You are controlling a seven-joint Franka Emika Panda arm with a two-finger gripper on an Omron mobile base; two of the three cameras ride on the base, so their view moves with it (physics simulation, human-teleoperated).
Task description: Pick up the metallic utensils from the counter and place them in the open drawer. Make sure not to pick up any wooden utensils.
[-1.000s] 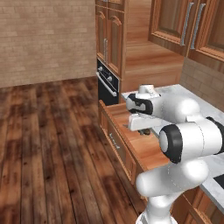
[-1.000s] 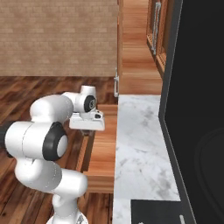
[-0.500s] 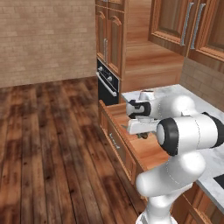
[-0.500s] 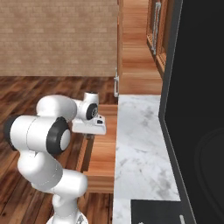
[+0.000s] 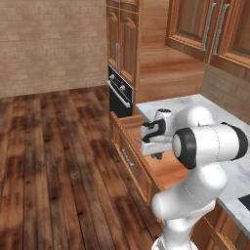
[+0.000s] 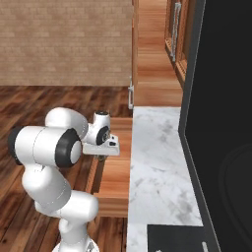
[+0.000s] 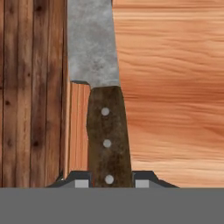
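In the hand view my gripper (image 7: 108,183) is shut on the kitchen knife (image 7: 107,131), holding the end of its dark riveted handle. The silver blade points away from the hand, along the inner edge of the open drawer (image 7: 175,87). The knife hangs above the drawer's light-brown inside, right by its front wall, with the floor beyond. From the left base view the gripper (image 5: 154,146) hovers low over the open drawer (image 5: 171,171), which sticks out from under the marble counter (image 5: 195,105). The right base view shows the gripper (image 6: 101,156) over the drawer (image 6: 115,177) beside the counter (image 6: 157,162).
A black oven (image 5: 119,93) sits in the tall wood cabinets behind the drawer. Dark plank floor (image 5: 53,146) spreads to the left. A black cooktop corner (image 6: 167,238) lies in the counter near the base. A large dark shape (image 6: 221,123) blocks the right of the right base view.
The hand with the knife has sunk a little lower over the drawer, and the elbow has swung. The grip on the knife is the same.
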